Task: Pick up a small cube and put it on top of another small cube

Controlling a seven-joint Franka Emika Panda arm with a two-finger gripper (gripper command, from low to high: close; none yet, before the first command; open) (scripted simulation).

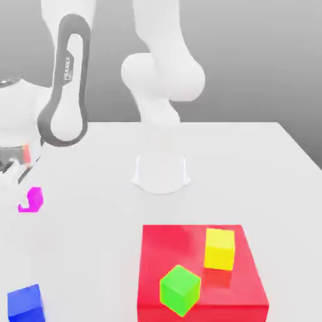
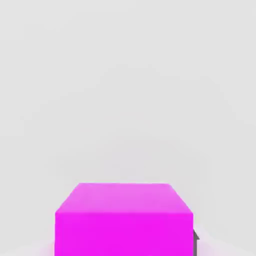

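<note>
Exterior view, nearest the camera: a blue cube [image 1: 26,302] sat at the 8 o'clock corner of the white bench [image 1: 94,251]. At about 5 o'clock lay a flat red block [image 1: 248,277], carrying a green cube [image 1: 180,289] on its near part and a yellow cube [image 1: 219,248] just behind it, toward 4 o'clock; the two stood close but apart. Farther back, at 9 o'clock, the magenta cube [image 1: 31,200] showed partly, directly beneath the hand [image 1: 16,179], which reached down at the frame's edge. Whether the cube rested on the bench or had left it could not be told. The arm's white base [image 1: 161,171] stood behind, near the middle, with the grey-banded link [image 1: 65,82] rising toward 11 o'clock.

Hand view: the magenta cube [image 2: 124,219] sat close against the camera, a dark finger [image 2: 195,242] edge showing at its side. The hand was clamped together on the magenta cube.
</note>
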